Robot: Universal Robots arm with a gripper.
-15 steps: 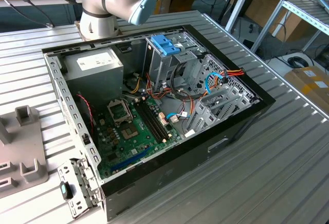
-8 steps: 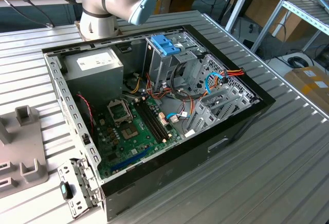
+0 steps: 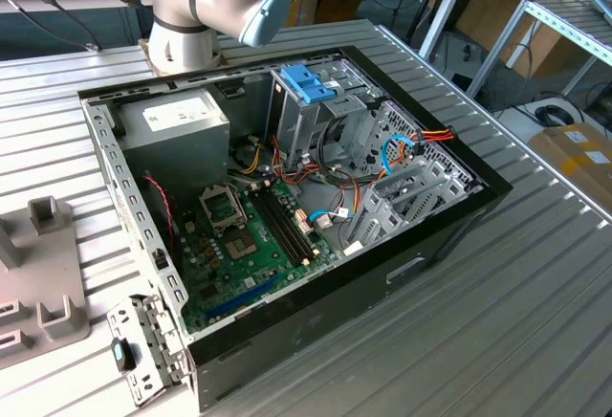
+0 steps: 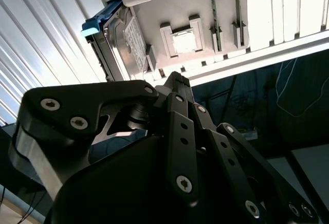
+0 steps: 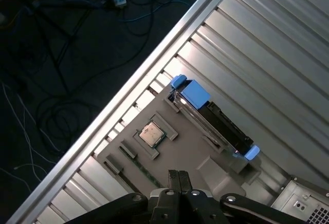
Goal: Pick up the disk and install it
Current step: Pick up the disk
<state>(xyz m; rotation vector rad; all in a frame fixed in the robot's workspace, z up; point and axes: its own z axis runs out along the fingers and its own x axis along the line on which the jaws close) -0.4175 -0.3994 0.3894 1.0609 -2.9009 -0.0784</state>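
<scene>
Over the fixture: in both wrist views the gripper (image 5: 179, 175) is hanging with its fingertips pressed together, gripping nothing.
Disk: the disk (image 5: 213, 118) is standing on edge in the grey fixture (image 5: 187, 154), apart from the gripper.
Exterior view: the arm (image 3: 191, 6) is rising at the exterior view's upper left behind the open computer case (image 3: 382, 274).
Edges: the fixture is sitting near the table edge (image 5: 154, 70), and bare ribbed table (image 5: 267, 54) is stretching beyond the disk.
</scene>
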